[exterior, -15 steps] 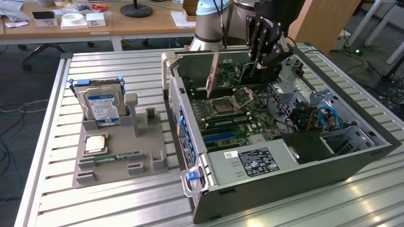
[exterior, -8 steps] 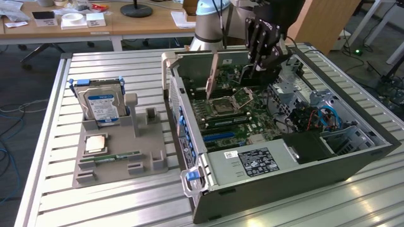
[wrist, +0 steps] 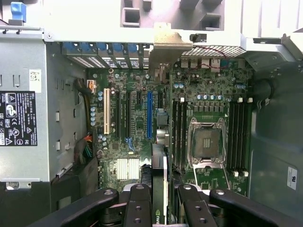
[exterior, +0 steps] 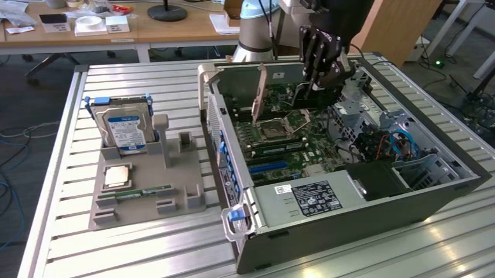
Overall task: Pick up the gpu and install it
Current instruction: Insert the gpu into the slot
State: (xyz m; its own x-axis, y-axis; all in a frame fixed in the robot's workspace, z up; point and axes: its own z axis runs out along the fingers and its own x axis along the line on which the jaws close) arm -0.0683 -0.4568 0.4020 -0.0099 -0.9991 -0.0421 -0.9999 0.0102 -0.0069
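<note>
The gripper (exterior: 321,87) has its fingers (wrist: 139,203) clenched on the gpu (wrist: 158,170), which hangs edge-down over the motherboard (exterior: 309,147), upper middle of the exterior view. Likely light, stiff and fragile; best held by its upper edge.

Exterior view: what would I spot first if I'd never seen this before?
The big open computer case in the middle, its green board showing. Above it, the gripper holds the gpu. At the exterior view's left, a hard drive stands in a grey tray.
</note>
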